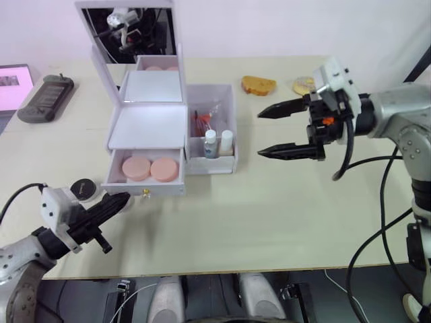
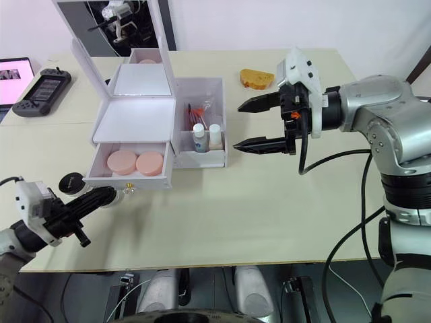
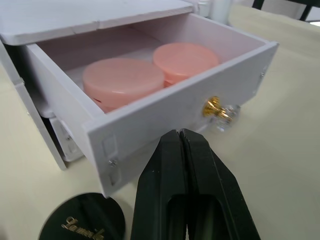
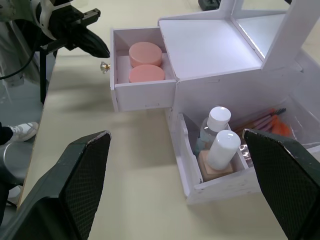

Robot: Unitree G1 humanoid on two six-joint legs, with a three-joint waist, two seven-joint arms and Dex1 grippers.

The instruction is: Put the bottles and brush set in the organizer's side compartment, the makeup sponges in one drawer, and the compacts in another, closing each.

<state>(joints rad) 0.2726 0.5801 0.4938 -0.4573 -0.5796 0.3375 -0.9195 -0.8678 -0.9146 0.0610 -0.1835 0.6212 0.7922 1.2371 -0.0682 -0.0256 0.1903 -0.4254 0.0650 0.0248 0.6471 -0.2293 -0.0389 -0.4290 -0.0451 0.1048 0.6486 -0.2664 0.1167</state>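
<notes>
Head view: the organizer (image 1: 145,128) stands on the tabletop (image 1: 269,208), drawer (image 1: 145,169) open with two sponges (image 1: 149,168); bottles (image 1: 218,142) and brushes (image 1: 202,121) sit in its side bin.

Left wrist: left claw (image 3: 180,145) pressed together near the knob (image 3: 214,107), a compact (image 3: 82,220) beside.

Right wrist: right claw (image 4: 180,185) spread wide.

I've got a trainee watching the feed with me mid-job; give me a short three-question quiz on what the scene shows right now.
1. True or false: the drawer holding the makeup sponges is shut.
2. Which claw is open? A) left claw B) right claw C) both
3. Fill in: the two bottles and the brush set sit in the organizer's ____ compartment.

Key:
1. False; it is pulled out, both pink puffs showing.
2. B; the left one is shut near the drawer's knob.
3. Side.
</notes>
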